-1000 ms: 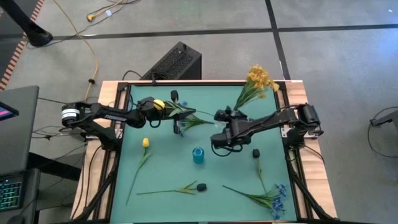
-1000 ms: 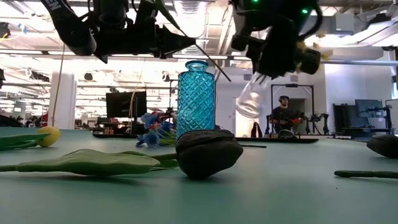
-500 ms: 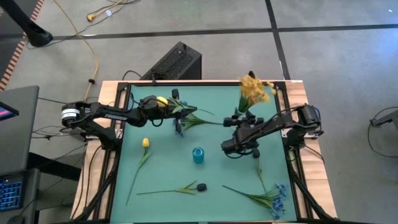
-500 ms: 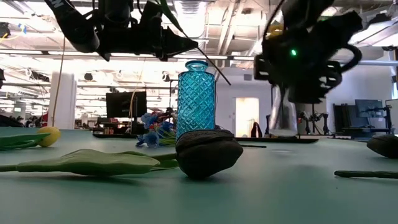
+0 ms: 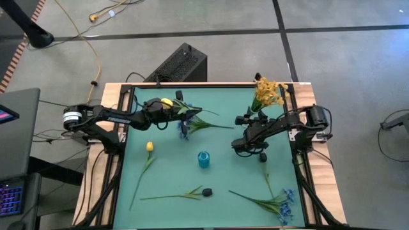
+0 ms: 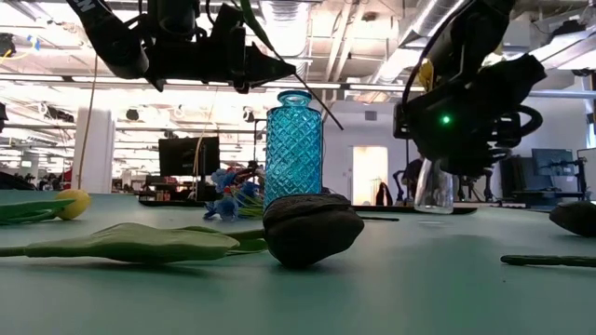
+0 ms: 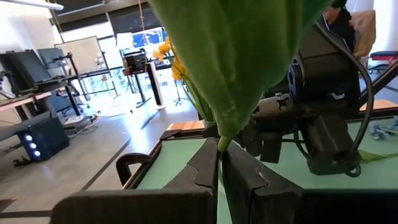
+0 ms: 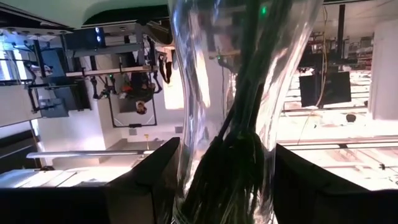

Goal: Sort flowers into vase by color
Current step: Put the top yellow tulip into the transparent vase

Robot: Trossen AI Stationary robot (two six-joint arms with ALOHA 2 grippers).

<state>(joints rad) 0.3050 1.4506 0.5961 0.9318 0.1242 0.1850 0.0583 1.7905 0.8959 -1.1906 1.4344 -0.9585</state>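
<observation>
My right gripper (image 5: 250, 131) is shut on a clear glass vase (image 6: 433, 186) that holds yellow flowers (image 5: 268, 92), at the table's far right. My left gripper (image 5: 174, 112) is shut on a green flower stalk with a broad leaf (image 7: 236, 56), held in the air at the far left; a yellow bloom (image 5: 165, 103) shows beside it. A blue glass vase (image 5: 203, 158) stands mid-table. On the table lie a yellow tulip (image 5: 149, 147), two dark buds (image 5: 206, 191) (image 5: 262, 157) and a blue spray (image 5: 284, 201). My left gripper pinches the thin green stalk (image 7: 219, 148) between its two fingertips, just below the broad leaf. The fingers lie level, and the stalk runs on past them, clear of the table. My right gripper has the clear vase's body (image 8: 224, 130) between its two fingers (image 8: 155, 177), one on each side. It comes level from the table's near side. The vase stands upright; I cannot tell whether its base (image 6: 434, 208) touches the table.
More blue blooms (image 5: 184, 131) lie on the table under the held stalk. The dark bud's long stalk (image 5: 169, 196) runs along the near left. A wooden frame (image 5: 300, 96) edges the green mat. A black box (image 5: 179, 64) stands beyond the far edge.
My right gripper has gone down and toward the table's right edge with the clear vase. The vase, tilted and high a second ago, now stands upright and low.
</observation>
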